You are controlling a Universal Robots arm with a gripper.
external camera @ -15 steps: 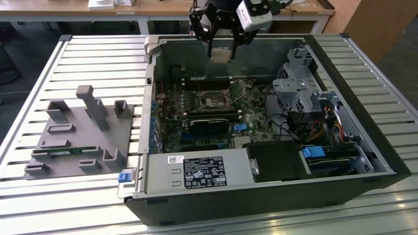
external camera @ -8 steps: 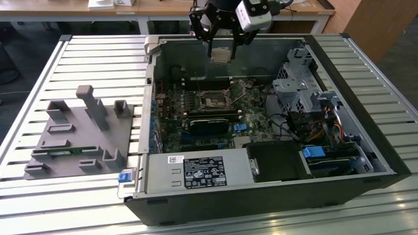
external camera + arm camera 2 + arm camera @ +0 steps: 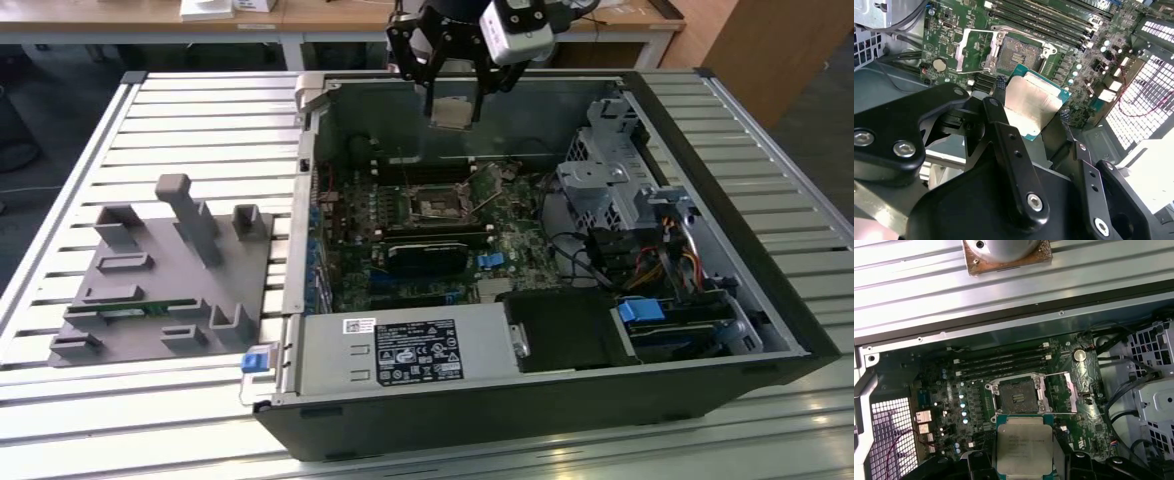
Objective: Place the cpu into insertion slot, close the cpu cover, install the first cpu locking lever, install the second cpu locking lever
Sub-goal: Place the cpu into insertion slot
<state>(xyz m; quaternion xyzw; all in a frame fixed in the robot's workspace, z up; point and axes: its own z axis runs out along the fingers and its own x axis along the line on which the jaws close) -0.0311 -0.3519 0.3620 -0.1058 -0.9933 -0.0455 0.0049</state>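
Silver-grey cpu [image 3: 1030,106] sits clamped between the black gripper [image 3: 454,106] fingers at the exterior view's upper middle, above the open computer case [image 3: 561,412]; the insertion slot [image 3: 438,206] lies uncovered mid-frame.

Matte black two-finger gripper [image 3: 1032,100]: body built of thick, rounded black link plates [image 3: 901,125] with a dull sheen. Slim black bar fingers [image 3: 1013,155] each carry a row of small holes and end in dark ribbed tips. Silver socket-head screws [image 3: 904,148] sit at the link pivots, one more at each finger root. In the exterior view, a light grey boxy camera housing [image 3: 518,32] with rounded corners is mounted at the wrist
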